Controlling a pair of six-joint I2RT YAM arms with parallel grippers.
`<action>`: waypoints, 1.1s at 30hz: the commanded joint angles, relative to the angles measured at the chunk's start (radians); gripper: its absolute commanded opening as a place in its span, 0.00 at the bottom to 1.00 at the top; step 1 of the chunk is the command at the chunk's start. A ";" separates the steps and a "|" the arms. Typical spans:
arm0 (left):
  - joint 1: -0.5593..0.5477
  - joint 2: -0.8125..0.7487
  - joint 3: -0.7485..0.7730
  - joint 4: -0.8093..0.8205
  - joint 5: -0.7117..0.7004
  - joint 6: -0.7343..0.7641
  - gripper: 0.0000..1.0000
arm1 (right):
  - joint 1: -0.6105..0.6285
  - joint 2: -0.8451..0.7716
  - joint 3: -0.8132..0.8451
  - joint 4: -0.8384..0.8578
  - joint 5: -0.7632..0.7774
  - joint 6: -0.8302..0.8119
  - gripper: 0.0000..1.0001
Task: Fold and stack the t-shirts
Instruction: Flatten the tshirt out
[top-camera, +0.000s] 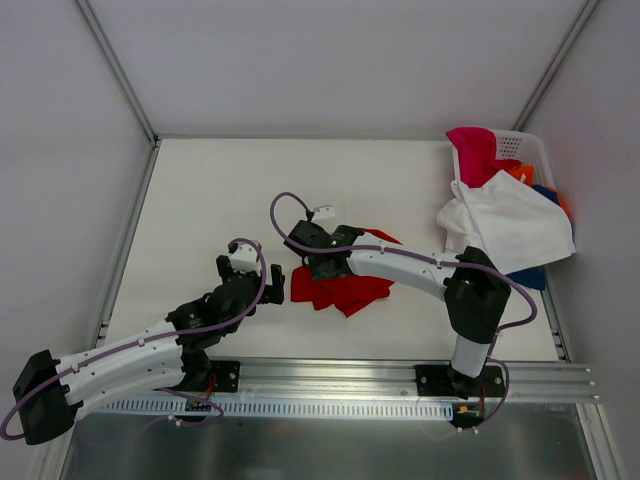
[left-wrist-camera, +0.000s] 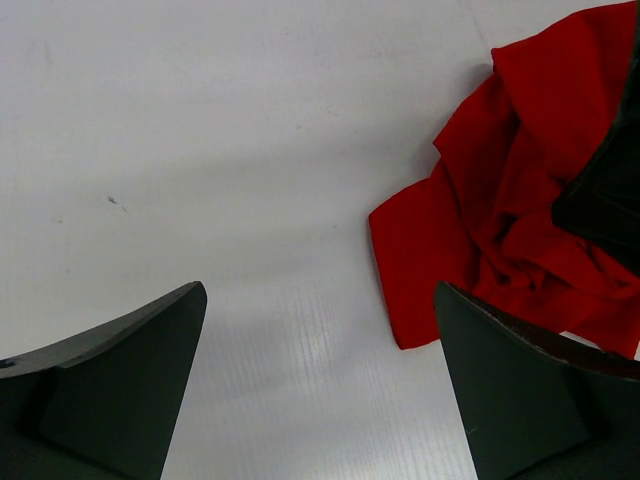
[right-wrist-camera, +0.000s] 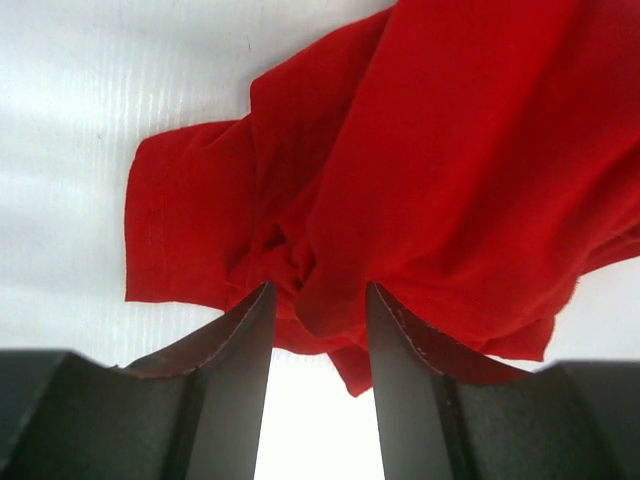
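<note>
**Red t-shirt still crumpled, spreading step in hand**

The red t-shirt lies bunched in a heap near the middle of the bench, towards its near edge. It is not yet flat and no fold has been made, so the task looks to be at its very start: laying the first shirt out.

The right gripper is above the heap. Its fingers stand partly apart, with a knot of red cloth bunched below their tips. A clear gap shows between them, and nothing suggests a firm pinch. One short sleeve sticks out flat to the side in the right wrist view.

The left gripper hangs over bare bench just beside the shirt's near-left edge, spread wide and holding nothing.

The other shirts wait at the far right. A white one drapes over the front of the basket, a pink one hangs on its back rim, and bits of orange and blue show around the white one.

The next move probably calls for each gripper to find a separate edge or corner of the red shirt, perhaps the shoulders or the hem. They would then draw those apart until the cloth lies smooth. The loose flap nearest the left gripper looks like the easiest place to take hold. Catching a single layer rather than a wad will matter.
</note>
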 joint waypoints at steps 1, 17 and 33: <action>0.006 -0.011 0.026 0.014 0.004 0.016 0.99 | 0.002 0.019 0.036 0.019 -0.028 0.022 0.44; 0.006 -0.022 0.023 0.014 0.008 0.017 0.99 | 0.002 0.009 -0.002 -0.001 0.023 0.031 0.17; 0.006 -0.011 0.026 0.014 0.010 0.017 0.99 | 0.011 -0.174 0.117 -0.177 0.136 -0.061 0.01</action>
